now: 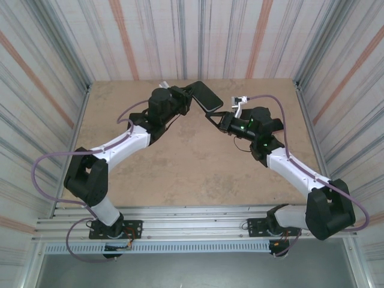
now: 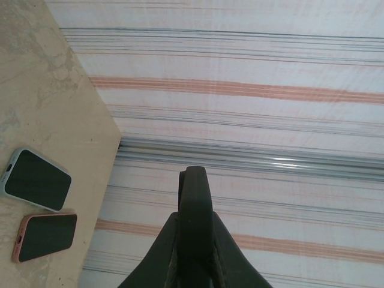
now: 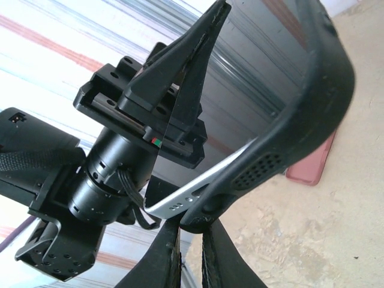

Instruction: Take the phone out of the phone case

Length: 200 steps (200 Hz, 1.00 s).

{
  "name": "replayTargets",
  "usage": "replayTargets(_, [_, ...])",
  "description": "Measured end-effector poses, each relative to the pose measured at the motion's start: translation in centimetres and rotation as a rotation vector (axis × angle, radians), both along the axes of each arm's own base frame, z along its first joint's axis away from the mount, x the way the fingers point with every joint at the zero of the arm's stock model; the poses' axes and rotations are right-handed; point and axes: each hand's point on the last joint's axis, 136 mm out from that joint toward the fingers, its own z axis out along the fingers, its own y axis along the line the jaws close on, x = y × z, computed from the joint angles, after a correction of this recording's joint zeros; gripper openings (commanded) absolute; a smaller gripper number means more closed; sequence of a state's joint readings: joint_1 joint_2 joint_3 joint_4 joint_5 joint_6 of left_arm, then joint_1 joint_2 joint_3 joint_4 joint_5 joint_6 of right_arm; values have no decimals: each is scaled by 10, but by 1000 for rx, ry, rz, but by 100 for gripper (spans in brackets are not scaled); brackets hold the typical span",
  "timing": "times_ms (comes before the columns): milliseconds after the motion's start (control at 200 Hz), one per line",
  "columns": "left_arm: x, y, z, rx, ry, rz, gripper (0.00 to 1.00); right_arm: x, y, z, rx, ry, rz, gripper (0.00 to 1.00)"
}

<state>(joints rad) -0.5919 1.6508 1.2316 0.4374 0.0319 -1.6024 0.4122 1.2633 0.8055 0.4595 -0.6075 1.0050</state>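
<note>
Phone [image 3: 180, 203] partly in case [image 3: 324, 90], above table [image 3: 336, 234]

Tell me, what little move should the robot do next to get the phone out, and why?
Probably the right pincer should pull the black case a little farther away from the phone. That corner of the case is already peeled back, baring the phone's silver edge, and the left pincer is clamped on the phone to steady it.

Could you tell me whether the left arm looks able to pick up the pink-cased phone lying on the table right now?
Probably not yet: the left fingers are shut on the black-cased phone held in the air. The pink-cased phone itself lies uncovered on the table.
</note>
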Motion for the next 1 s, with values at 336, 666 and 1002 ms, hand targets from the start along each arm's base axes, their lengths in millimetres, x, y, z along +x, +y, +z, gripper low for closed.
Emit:
replayTargets(336, [-1,-2,2,28,-25,-25,0,0,-4,2,14,7,13,18])
replayTargets(666, [-1,3,17,101,-129,-130,0,10,-28,5,25,17,-46,28])
replayTargets(1002, [-4,8,48,194,-316,-256,0,6,-40,4,-66,-31,33,40])
